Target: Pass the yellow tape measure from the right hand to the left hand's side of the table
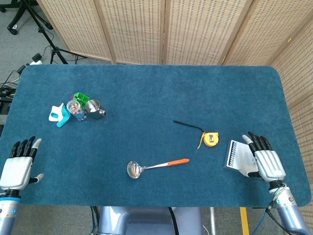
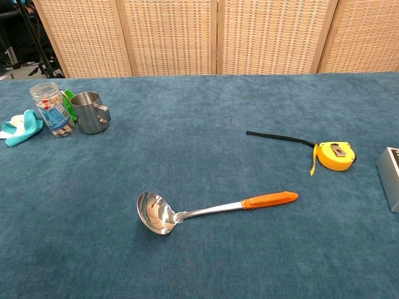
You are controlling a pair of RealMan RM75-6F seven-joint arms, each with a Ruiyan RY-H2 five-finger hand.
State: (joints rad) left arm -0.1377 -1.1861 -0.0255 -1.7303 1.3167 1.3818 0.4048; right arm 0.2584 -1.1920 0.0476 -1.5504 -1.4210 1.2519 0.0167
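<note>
Head view, yellow tape measure (image 1: 211, 139) lying flat on the blue table (image 1: 146, 88), near the right hand (image 1: 264, 159), fingers spread and holding nothing, left hand (image 1: 19, 166) likewise spread at the near-left edge, ladle (image 1: 156, 167) between them.

My head camera looked steeply down over the whole bench (image 1: 146, 88), from high up. My chest camera sat low and near, facing across it; both shared the ladle (image 1: 155, 166).

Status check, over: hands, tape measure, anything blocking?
Both robot hands open: left, right. Tape measure untouched, on right side. Ladle lies mid-table, along the route.
</note>
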